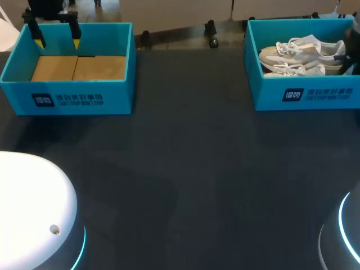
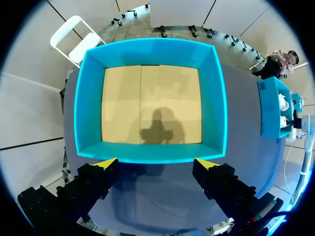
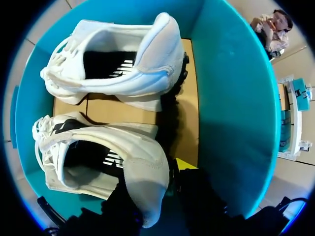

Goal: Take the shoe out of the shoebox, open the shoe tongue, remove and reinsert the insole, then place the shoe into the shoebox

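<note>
Two white shoes lie side by side in the blue shoebox [image 1: 304, 95] at the back right, heels to the right. My right gripper [image 3: 151, 174] is down in that box, shut on the heel of one shoe [image 3: 103, 152]. One yellow fingertip [image 3: 183, 163] shows outside the heel; the other finger is inside the shoe's opening. The second shoe [image 3: 123, 64] lies untouched beside it. In the head view only a dark part of the right arm [image 1: 350, 53] shows at the box's right end. My left gripper [image 2: 156, 163] hangs open over the rim of the other, empty shoebox [image 1: 67, 98].
The empty blue box [image 2: 152, 46] at the back left has a bare cardboard floor. Dark tabletop [image 1: 185, 169] stretches between and in front of both boxes. My arms' bases [image 1: 34, 214] sit at the near corners.
</note>
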You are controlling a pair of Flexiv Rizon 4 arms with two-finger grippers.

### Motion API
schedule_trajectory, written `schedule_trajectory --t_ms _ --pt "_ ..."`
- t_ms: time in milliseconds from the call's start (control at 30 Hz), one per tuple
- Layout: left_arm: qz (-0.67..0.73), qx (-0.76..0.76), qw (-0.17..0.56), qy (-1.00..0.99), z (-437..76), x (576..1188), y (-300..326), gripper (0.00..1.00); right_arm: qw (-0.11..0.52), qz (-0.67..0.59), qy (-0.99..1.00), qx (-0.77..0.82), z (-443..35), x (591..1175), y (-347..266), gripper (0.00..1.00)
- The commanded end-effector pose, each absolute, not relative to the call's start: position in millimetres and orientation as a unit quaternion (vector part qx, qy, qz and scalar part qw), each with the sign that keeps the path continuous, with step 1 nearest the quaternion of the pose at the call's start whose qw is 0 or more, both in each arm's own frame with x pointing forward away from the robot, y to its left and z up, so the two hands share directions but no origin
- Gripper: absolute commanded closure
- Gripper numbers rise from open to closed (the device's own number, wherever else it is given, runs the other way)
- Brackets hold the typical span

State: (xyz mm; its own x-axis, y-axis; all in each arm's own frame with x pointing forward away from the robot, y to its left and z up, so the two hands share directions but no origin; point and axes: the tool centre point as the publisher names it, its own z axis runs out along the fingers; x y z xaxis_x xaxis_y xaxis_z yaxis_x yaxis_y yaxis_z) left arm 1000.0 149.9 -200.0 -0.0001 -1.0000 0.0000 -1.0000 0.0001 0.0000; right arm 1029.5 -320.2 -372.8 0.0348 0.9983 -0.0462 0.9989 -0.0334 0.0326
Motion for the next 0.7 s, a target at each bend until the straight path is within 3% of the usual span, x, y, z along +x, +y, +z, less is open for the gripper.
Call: schedule_trajectory --t_ms 33,700 --pt "0.0 0.707 0.0 -0.707 -200 1000 150 0.0 0.037 -0.004 0.692 0.721 -360 1027 -315 1.0" --pt "0.0 0.707 0.0 -0.707 -200 1000 150 0.0 0.063 0.006 0.676 0.734 -334 1040 -330 1.0"
